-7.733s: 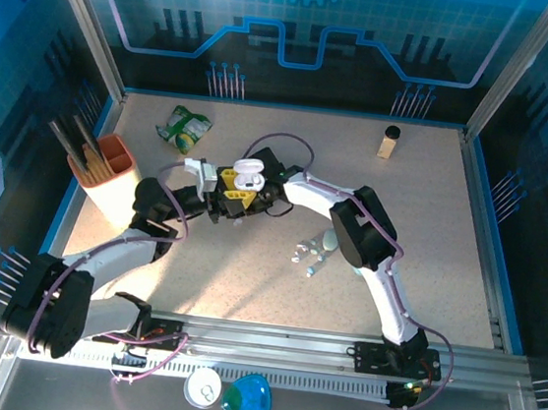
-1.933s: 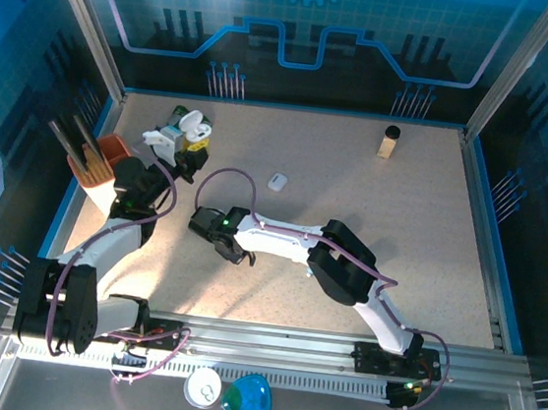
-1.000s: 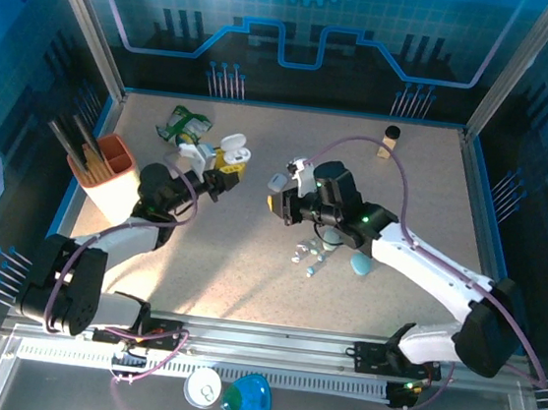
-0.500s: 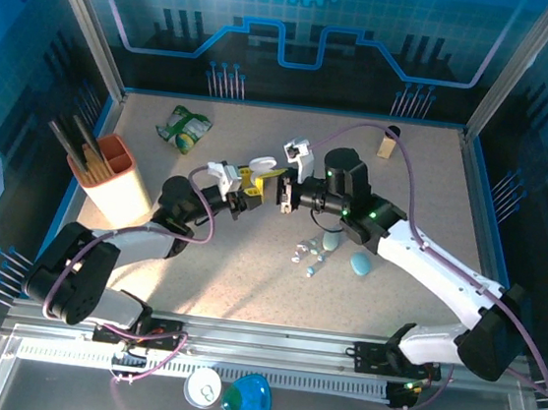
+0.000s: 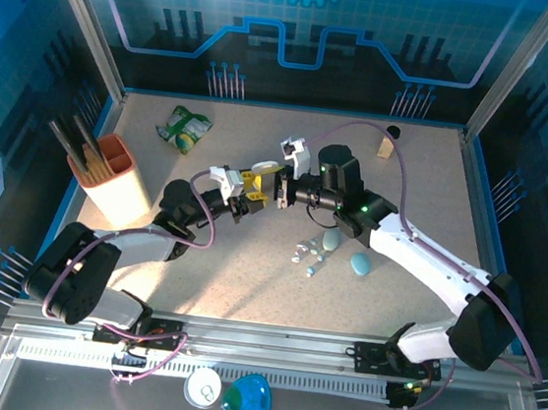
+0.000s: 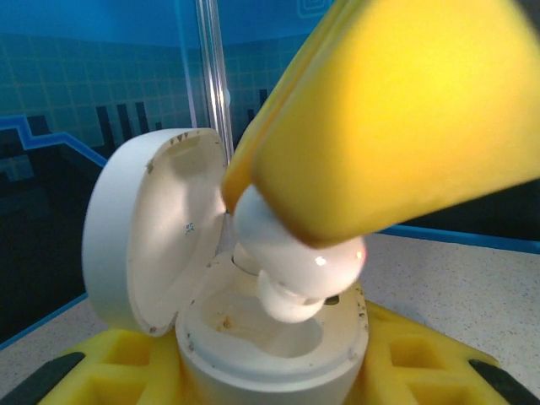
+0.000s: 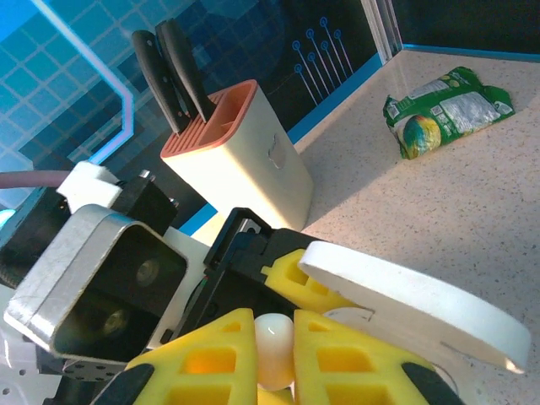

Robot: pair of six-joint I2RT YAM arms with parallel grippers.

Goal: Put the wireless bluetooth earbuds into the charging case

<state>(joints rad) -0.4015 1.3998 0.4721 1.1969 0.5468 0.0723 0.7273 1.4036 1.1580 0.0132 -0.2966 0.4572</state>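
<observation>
So we were right in the middle of an insert here. Our left pincer [image 5: 248, 192] was clamped around the base of the open white charging case [image 6: 270, 346], holding it up off the desk [image 5: 247, 271] near the centre of the top view. The lid [image 6: 148, 232] was flipped back toward the left of the left wrist frame. Our right pincer [image 7: 274, 342] was pinched shut on one white earbud [image 6: 291, 261], and its yellow finger came in from the upper right of that same frame. The earbud's rounded end sat right at the mouth of the case, just over a socket. From these angles it didn't look pushed home, and the pincer hadn't let go of it. We'd call that bud nearly in but not done: it probably needed a bit more push, then a release. The held earbud blocked part of the case, so we couldn't tell if the other socket had anything in it. There was plenty left too. A little cluster of loose earbuds [image 5: 307, 258], white and pale teal bits, lay on the desk just lower right of centre. The teal cases [image 5: 359, 262] lay right beside them. None of those had been picked up yet, and the lid would need closing afterwards.
</observation>
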